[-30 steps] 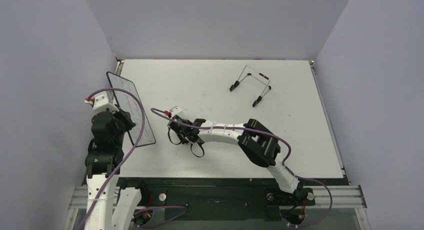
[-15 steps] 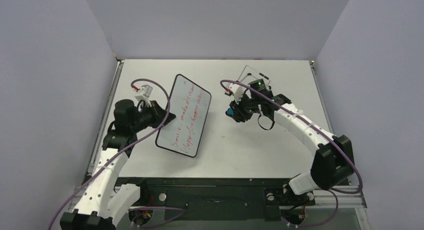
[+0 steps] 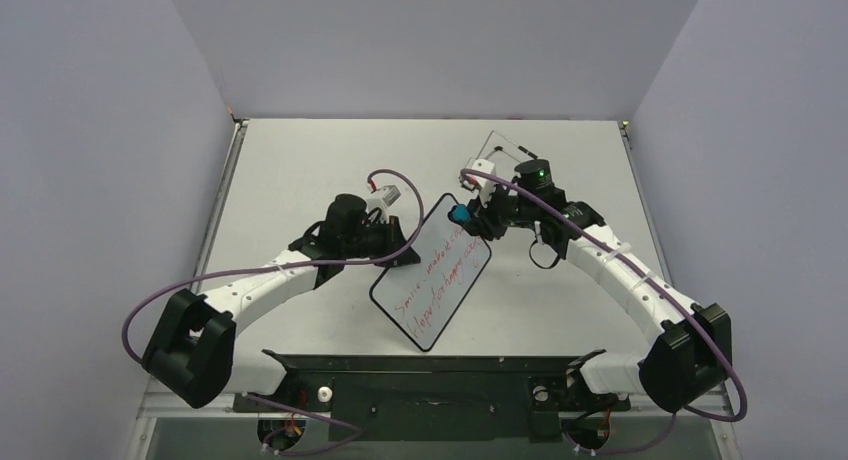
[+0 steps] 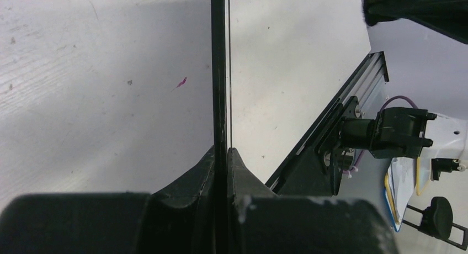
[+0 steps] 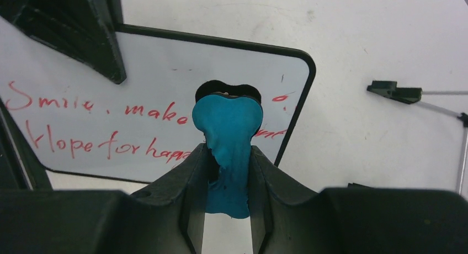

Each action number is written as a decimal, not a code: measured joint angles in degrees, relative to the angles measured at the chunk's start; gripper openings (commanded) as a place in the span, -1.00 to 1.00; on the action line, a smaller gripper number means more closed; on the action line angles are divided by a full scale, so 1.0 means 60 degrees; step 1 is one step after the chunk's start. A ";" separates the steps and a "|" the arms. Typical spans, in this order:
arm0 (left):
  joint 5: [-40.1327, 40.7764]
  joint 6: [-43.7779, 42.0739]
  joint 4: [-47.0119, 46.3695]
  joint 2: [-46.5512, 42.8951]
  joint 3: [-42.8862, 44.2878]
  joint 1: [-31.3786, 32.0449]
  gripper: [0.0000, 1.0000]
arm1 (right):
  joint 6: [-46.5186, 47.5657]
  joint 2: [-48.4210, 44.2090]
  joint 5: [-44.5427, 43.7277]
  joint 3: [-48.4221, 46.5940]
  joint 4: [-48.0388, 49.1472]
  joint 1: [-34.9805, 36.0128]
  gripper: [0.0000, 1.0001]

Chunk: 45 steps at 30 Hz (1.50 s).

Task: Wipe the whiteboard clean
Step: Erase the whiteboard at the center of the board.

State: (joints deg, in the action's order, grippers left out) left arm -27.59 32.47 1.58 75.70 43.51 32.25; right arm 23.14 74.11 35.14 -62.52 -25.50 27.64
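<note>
The whiteboard [image 3: 432, 276] is held tilted above the table's middle, with two lines of red handwriting on its face [image 5: 138, 83]. My left gripper [image 3: 392, 252] is shut on its left long edge; the left wrist view has the board edge-on [image 4: 219, 72] between the fingertips of that gripper [image 4: 222, 152]. My right gripper [image 3: 472, 220] is shut on a blue bone-shaped eraser [image 3: 459, 215]. The eraser's head [image 5: 227, 118] is at the board's face near its far right corner, over the end of the writing. Whether it touches I cannot tell.
The wire easel stand [image 3: 503, 145] lies on the table behind the right arm, and its black feet and wire [image 5: 394, 91] show to the right of the board. Grey walls close in the table on three sides. A black rail [image 3: 430, 365] runs along the near edge.
The left arm has swung the whiteboard from the far left to the table's middle. The right gripper, eraser in it, has gone up from the table top to the board's far corner.
</note>
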 measured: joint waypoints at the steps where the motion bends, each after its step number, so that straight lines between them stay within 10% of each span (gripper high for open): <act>1: 0.0036 0.0080 -0.0084 0.0127 0.0066 0.0076 -1.00 | -0.0189 0.0040 -0.0113 0.0117 0.0215 -0.0102 -1.00; 45: 0.0182 0.0204 -0.0368 0.1257 0.0867 0.0106 -1.00 | -0.4870 0.2943 -0.2280 0.0754 0.3792 -0.0525 -1.00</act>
State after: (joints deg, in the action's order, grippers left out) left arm -26.50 33.69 -0.62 83.24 48.71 32.88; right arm -6.09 91.77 21.45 -58.00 -2.74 24.49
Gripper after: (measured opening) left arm 0.034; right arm 0.244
